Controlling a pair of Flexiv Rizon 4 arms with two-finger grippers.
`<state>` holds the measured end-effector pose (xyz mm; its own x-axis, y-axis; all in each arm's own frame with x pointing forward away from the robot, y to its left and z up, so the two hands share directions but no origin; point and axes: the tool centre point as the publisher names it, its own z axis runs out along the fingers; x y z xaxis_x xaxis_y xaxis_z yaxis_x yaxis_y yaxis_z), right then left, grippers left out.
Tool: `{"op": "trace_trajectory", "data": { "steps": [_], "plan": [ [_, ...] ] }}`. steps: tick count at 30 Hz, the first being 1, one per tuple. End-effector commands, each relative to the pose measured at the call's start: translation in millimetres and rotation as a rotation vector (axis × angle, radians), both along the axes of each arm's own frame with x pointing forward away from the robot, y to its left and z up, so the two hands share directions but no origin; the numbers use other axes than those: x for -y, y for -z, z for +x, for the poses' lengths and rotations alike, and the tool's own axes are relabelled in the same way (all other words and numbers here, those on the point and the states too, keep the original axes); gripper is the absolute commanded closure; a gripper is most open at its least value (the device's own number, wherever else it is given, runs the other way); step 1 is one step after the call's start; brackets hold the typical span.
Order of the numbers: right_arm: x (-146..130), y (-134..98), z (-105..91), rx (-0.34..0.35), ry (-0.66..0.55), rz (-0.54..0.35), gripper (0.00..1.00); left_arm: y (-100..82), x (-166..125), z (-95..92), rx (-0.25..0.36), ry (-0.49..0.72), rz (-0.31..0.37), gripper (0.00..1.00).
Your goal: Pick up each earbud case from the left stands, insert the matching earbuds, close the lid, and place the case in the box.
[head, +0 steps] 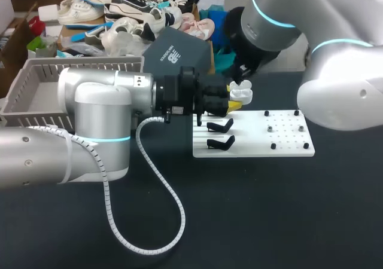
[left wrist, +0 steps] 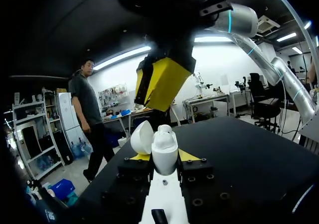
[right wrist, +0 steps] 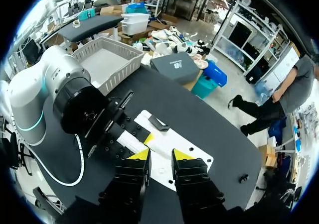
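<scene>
The smooth, rounded white earbud case [left wrist: 164, 147], lid hinged open, is clamped in the left jaws over the matte black tabletop [head: 257, 209]. The right jaws hover narrowly parted just above it.

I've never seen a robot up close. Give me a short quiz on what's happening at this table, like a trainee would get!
1. True or false: the lid of the white case is shut.
2. What holds the case? A: the left gripper. B: the right gripper. C: nothing, it sits on a stand.
3. How many empty black stands show on the white board?

Key: 1 false, the lid stands open. 2 A. 3 two.
</scene>
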<state>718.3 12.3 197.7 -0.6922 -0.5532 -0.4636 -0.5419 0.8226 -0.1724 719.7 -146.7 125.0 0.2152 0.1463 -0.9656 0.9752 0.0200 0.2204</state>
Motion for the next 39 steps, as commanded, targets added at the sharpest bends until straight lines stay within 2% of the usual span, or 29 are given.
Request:
{"op": "trace_trajectory", "data": {
  "steps": [1,8,21,28,39],
  "plan": [
    [9.5,-2.4,7.8,0.034,0.023,0.030,0.74,0.4,-0.4,-0.6,0.001,-0.002,-0.002,1.00],
    [18.4,-0.6,31.4,0.036,0.062,0.078,0.76,0.4,-0.4,-0.6,0.001,-0.002,-0.002,1.00],
    [9.2,23.5,51.5,-0.010,0.062,0.088,0.76,0.4,-0.4,-0.6,0.001,-0.002,-0.002,1.00],
    [8.7,30.3,50.8,-0.027,0.061,0.089,0.77,0.4,-0.4,-0.6,0.001,-0.002,-0.002,1.00],
    [10.1,27.8,31.0,-0.015,0.068,0.090,0.79,0.4,-0.4,-0.6,0.001,-0.002,-0.002,1.00]
  ]
}}
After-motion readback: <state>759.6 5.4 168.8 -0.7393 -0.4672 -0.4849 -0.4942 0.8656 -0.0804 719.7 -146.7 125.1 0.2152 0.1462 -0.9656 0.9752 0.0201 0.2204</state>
